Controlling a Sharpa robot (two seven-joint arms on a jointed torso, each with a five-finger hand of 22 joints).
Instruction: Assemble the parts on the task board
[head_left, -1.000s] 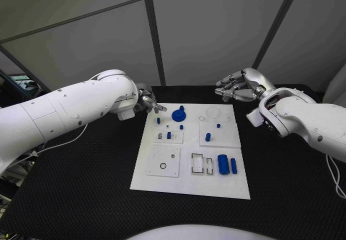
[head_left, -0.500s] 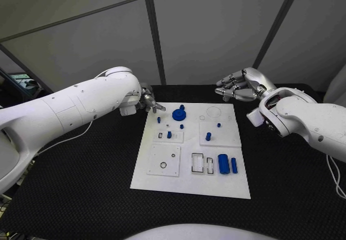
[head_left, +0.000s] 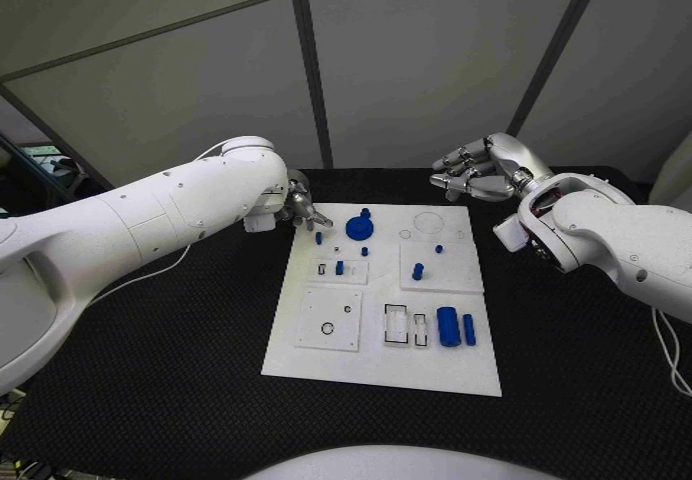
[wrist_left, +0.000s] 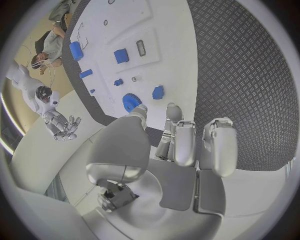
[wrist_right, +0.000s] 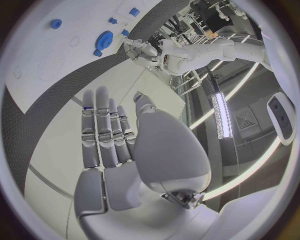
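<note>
Black table (head_left: 173, 330) | task board (head_left: 382, 375) with blue gear (head_left: 358, 230) | left hand (head_left: 302, 207) empty, fingers apart, near gear | right hand (head_left: 488, 172) empty, fingers spread, beyond board

Table (head_left: 173, 380): black textured rubbery mat. Task board (head_left: 433, 365) by left fingers (head_left: 310, 212): smooth matt white plastic. Fingers: glossy metal.

We saw the right hand (wrist_right: 134, 150) empty, its fingers (wrist_right: 103, 132) straight and side by side, reaching toward the white task board (wrist_right: 56, 70) without touching it. On the task board lay a blue gear (wrist_right: 104, 37) with small blue parts (wrist_right: 56, 23) near it. Just beyond the gear's end of the board hung the left hand (wrist_right: 142, 51).
</note>
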